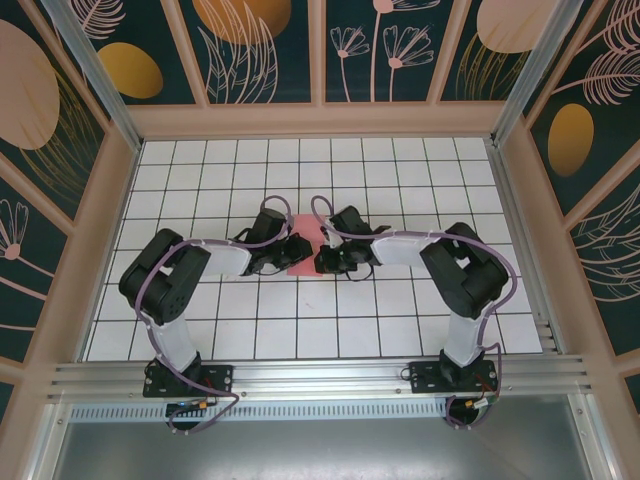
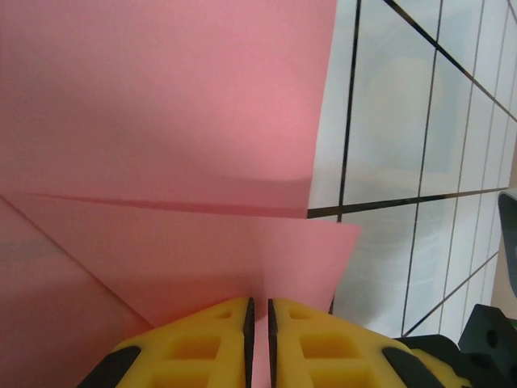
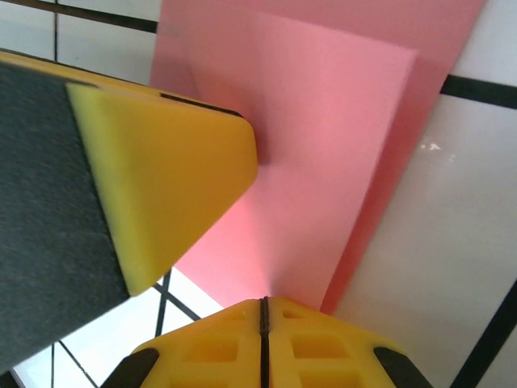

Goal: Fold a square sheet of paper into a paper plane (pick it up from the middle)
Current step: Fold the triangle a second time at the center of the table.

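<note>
The square sheet of paper point(image 1: 305, 264), salmon pink, lies on the white grid tiles between my two grippers, mostly hidden under them. In the left wrist view the sheet point(image 2: 161, 121) is folded in layers with a crease across it, and a raised fold runs into my left gripper point(image 2: 258, 301), which is slightly open. In the right wrist view the sheet point(image 3: 323, 145) rises to my right gripper point(image 3: 264, 299), whose jaws are pressed together on its edge. A yellow finger of the left gripper point(image 3: 161, 178) hangs close over the paper there. From above, the left gripper point(image 1: 297, 250) and right gripper point(image 1: 323, 262) nearly touch.
The white tiled table point(image 1: 300, 170) is boxed in by patterned walls on three sides, with an aluminium rail point(image 1: 320, 375) along the near edge. Both arms reach inward to the middle. In both wrist views, bare tiles point(image 2: 380, 121) lie just right of the paper.
</note>
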Motion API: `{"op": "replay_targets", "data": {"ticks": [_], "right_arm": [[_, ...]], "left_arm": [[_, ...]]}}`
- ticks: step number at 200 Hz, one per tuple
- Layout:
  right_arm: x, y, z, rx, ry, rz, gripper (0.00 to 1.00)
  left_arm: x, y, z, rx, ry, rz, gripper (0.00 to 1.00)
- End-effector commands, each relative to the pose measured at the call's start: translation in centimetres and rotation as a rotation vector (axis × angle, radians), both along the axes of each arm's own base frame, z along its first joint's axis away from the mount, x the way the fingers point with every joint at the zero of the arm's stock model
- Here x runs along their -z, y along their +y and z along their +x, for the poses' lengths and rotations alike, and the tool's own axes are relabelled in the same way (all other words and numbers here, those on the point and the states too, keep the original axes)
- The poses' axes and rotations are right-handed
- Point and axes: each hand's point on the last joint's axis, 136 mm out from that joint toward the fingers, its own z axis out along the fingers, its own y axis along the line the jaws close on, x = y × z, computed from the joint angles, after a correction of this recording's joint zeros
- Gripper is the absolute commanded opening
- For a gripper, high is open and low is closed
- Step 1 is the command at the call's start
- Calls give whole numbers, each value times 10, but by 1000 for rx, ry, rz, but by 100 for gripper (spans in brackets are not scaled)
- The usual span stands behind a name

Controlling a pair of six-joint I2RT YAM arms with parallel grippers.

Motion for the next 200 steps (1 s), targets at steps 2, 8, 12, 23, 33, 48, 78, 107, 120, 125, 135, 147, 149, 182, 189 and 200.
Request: {"op": "replay_targets", "data": {"ticks": [2, 8, 12, 23, 33, 48, 78, 107, 120, 125, 135, 147, 149, 182, 189, 200], "right_arm": [[7, 0, 0, 1, 20, -18, 11], [9, -1, 0, 1, 19, -29, 11], [11, -2, 0, 2, 20, -40, 11], [14, -5, 0, 3, 24, -62, 11], [17, -8, -1, 5, 28, -81, 11], [23, -12, -3, 3, 36, -103, 11], [31, -18, -8, 4, 50, -132, 11], [39, -28, -12, 13, 61, -171, 11], [41, -31, -15, 14, 67, -180, 11], [43, -32, -16, 16, 69, -183, 11], [45, -35, -16, 20, 74, -195, 11], [48, -37, -16, 25, 77, -208, 11], [49, -38, -17, 26, 79, -211, 11], [39, -33, -11, 27, 59, -183, 11], [28, -25, -7, 22, 42, -151, 11], [7, -13, 3, 19, 4, -94, 12]], "left_arm": [[8, 2, 5, -33, 10, 28, 15], [9, 4, 6, -41, 10, 37, 15], [10, 5, 6, -47, 11, 45, 15], [11, 9, 9, -67, 8, 69, 16], [12, 12, 11, -76, 4, 84, 15], [14, 14, 14, -82, -5, 100, 16], [20, 20, 23, -92, -11, 129, 16], [23, 34, 39, -117, -24, 161, 17], [21, 42, 47, -131, -35, 165, 17], [21, 45, 49, -136, -37, 168, 17], [19, 49, 53, -140, -42, 168, 18], [18, 55, 58, -143, -50, 171, 19], [17, 55, 58, -143, -51, 172, 19], [15, 67, 74, -154, -67, 197, 20], [13, 68, 76, -150, -73, 203, 21], [5, 69, 82, -149, -92, 214, 22]]}}
